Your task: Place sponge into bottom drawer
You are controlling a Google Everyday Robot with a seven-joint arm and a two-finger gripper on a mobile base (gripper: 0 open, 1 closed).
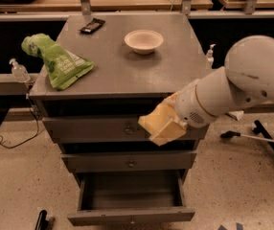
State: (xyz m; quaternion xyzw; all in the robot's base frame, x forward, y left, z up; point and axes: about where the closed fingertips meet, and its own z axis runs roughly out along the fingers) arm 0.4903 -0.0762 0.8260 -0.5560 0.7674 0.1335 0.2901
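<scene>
Yellow sponge (160, 123) sits clamped in my gripper (176, 118), held out above the pulled-open bottom drawer (103, 217), ready to lower in.

You have one view to work from. It looks at the cabinet (103, 162) from in front and above, tilted downward. The tabletop (127, 66) shows from above, with the drawer fronts foreshortened beneath it and the open bottom drawer (130, 216) at the lower edge. The camera sits near enough that the cabinet fills most of the frame. The arm (233, 87) enters from the picture's right edge, and the claw (171, 121), clasping the sponge (155, 121), hangs before the top drawer (89, 127).
</scene>
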